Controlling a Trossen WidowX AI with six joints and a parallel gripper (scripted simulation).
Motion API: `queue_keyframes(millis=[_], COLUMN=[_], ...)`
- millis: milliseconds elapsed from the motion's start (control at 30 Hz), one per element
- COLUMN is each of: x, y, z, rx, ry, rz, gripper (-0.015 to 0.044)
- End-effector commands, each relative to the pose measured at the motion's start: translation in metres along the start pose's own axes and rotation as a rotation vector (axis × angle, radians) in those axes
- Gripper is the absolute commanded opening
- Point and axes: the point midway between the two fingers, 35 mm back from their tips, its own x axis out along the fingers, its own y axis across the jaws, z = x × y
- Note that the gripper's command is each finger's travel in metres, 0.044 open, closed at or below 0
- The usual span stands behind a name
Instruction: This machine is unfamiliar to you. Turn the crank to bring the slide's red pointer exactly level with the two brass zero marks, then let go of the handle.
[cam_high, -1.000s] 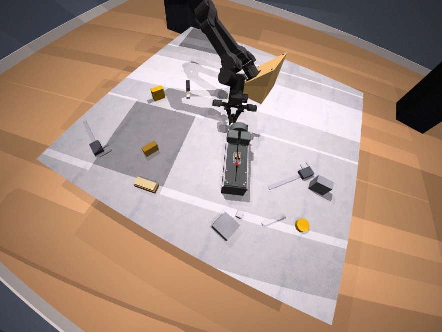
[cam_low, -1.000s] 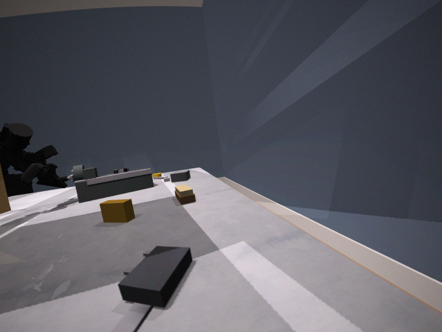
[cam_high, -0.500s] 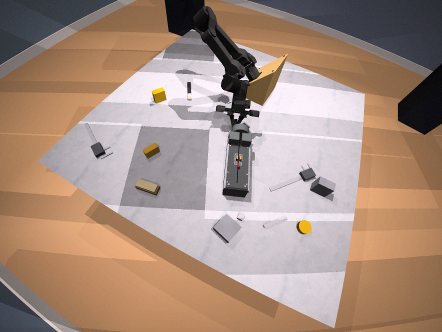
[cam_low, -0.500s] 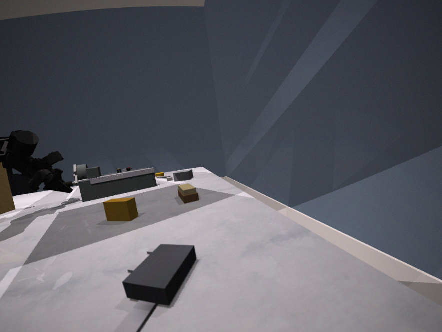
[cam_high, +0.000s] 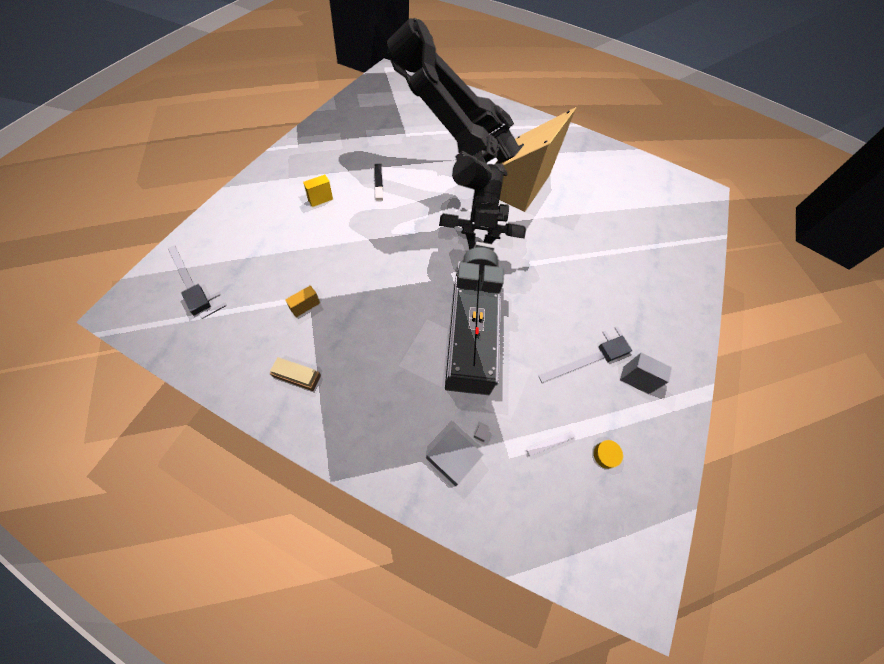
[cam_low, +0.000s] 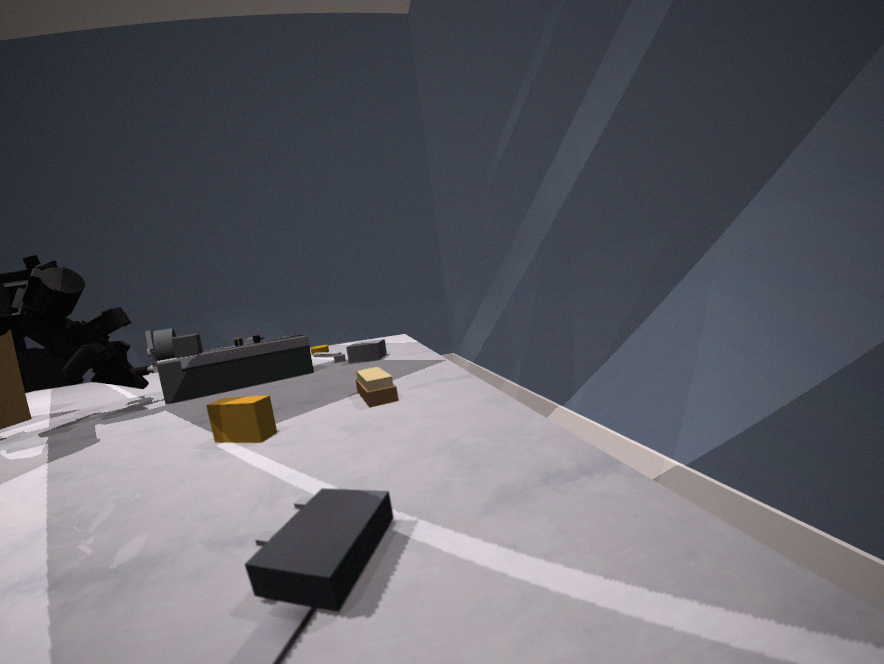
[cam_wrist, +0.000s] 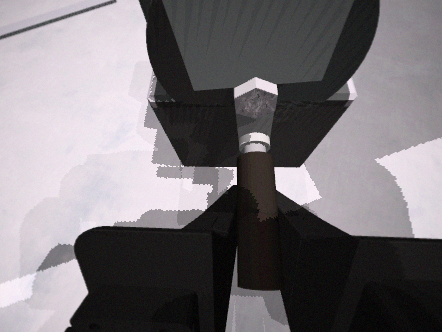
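Observation:
The machine (cam_high: 464, 363) (cam_low: 242, 377) is a long dark bed with a round grey-green housing (cam_high: 480, 256) (cam_low: 163, 343) (cam_wrist: 260, 45) at the crank end. The slide's red pointer (cam_high: 476, 330) stands off the two brass zero marks (cam_high: 477, 316), a short way beyond them on the side away from the crank. My gripper (cam_high: 483, 241) (cam_low: 145, 378) (cam_wrist: 250, 193) is shut on the brown crank handle (cam_wrist: 256, 270), below the housing's centre. The pale metal crank arm (cam_wrist: 256, 105) shows in line above the handle in the wrist view. The pointer is outside the wrist view.
A tan wedge-shaped block (cam_high: 532, 164) stands close beside my arm. Yellow blocks (cam_high: 318, 190) (cam_high: 303, 300) (cam_low: 242, 419) and a dark plug-like piece (cam_high: 195, 298) (cam_low: 321, 546) lie to one side. A grey block (cam_high: 645, 373) and a yellow disc (cam_high: 608, 453) lie opposite.

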Motion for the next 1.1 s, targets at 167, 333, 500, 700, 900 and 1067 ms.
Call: queue_keyframes(millis=[167, 333, 500, 700, 900, 1067], x=[0.000, -0.002, -0.003, -0.005, -0.009, -0.012], y=[0.013, 0.017, 0.020, 0.024, 0.028, 0.031], z=[0.000, 0.000, 0.001, 0.003, 0.006, 0.010], rx=[-0.006, -0.006, -0.006, -0.005, -0.005, -0.005], ry=[-0.001, -0.001, -0.001, -0.001, -0.001, -0.002], rz=[0.017, 0.017, 0.017, 0.018, 0.018, 0.018], gripper=[0.0000, 0.0000, 0.0000, 0.0000, 0.0000, 0.0000])
